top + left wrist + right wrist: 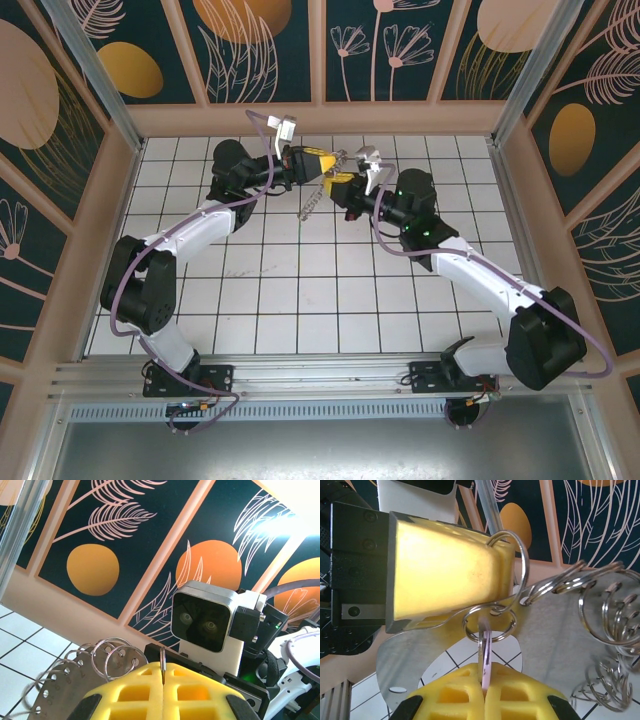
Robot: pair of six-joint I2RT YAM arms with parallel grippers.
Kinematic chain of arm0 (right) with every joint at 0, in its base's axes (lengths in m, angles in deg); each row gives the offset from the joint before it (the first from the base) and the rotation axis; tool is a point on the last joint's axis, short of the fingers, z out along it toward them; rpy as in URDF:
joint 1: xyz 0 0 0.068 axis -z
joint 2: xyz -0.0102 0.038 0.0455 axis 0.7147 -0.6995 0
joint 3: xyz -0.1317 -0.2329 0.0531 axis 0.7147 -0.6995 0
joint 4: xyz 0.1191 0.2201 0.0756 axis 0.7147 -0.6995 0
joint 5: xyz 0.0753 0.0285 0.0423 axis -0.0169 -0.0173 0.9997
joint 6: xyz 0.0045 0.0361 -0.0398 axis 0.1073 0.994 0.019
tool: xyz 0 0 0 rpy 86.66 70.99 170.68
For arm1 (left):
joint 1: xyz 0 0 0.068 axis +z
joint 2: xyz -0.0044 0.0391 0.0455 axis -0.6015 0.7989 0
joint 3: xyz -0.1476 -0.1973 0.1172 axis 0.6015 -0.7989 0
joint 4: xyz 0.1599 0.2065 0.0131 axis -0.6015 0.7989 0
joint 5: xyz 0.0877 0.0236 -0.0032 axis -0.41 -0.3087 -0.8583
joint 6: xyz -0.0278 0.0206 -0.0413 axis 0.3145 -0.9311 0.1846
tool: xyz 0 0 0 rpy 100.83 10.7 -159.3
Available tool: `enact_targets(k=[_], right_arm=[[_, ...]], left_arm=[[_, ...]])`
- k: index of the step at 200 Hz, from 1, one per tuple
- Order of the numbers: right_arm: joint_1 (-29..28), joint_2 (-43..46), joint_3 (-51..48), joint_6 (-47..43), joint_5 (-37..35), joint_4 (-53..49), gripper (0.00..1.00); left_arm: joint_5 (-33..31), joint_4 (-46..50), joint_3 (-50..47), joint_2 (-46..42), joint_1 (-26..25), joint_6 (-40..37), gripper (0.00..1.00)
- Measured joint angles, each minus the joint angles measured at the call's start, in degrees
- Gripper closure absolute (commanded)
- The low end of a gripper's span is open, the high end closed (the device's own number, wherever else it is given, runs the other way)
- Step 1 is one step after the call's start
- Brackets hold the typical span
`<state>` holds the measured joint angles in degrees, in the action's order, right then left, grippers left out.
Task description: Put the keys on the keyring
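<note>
Both grippers meet above the back middle of the table. My left gripper (316, 163) (163, 672) is shut on a thin metal split ring (162, 656), seen edge-on between its yellow pads. That ring belongs to the keyring (75, 680) (560, 630), a thin grey curved plate with several split rings (605, 615) along its edge (310, 205), which hangs below the grippers. My right gripper (337, 183) (485, 680) is shut on the pale pink key (486, 650), held edge-on. The key's top reaches into a small split ring (489, 624) right under the left gripper's yellow finger (445, 570).
White tiled floor (300, 290) lies below, bounded by patterned walls (270, 50) and a metal rail (300, 375) at the near edge. The right wrist's camera housing (202, 620) sits close in front of the left gripper.
</note>
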<state>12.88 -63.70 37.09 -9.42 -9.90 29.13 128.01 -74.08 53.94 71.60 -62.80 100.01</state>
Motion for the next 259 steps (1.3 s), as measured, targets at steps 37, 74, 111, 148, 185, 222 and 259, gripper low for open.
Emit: enact_targets(k=[37,74,111,148,185,222,259], right_arm=[[-0.3,-0.9,0.5,0.0,-0.4,0.1,0.83],[-0.5,0.0,-0.4,0.2,-0.5,-1.5,0.71],[1.7,6.9,-5.3,3.3,-0.4,-0.8,0.68],[3.9,10.6,-7.4,10.8,-2.7,5.3,0.50],[5.1,9.4,-7.2,20.2,-5.3,11.5,0.46],[6.3,5.1,-5.5,27.6,-5.2,15.6,0.48],[6.5,0.8,-4.5,33.6,-2.5,20.7,0.48]], left_arm=[[-0.7,-0.3,-0.7,0.0,0.0,0.5,1.00],[-2.8,-1.8,-0.9,0.0,0.0,1.1,1.00],[-4.5,-3.7,-2.0,0.0,0.0,2.1,1.00],[-6.7,-5.0,-3.3,0.0,-0.1,3.4,1.00],[-8.8,-5.2,-4.3,0.0,-0.1,3.7,1.00],[-10.0,-5.2,-5.2,0.0,-0.1,3.7,1.00],[-10.4,-5.2,-6.1,-0.1,-0.1,3.7,1.00]])
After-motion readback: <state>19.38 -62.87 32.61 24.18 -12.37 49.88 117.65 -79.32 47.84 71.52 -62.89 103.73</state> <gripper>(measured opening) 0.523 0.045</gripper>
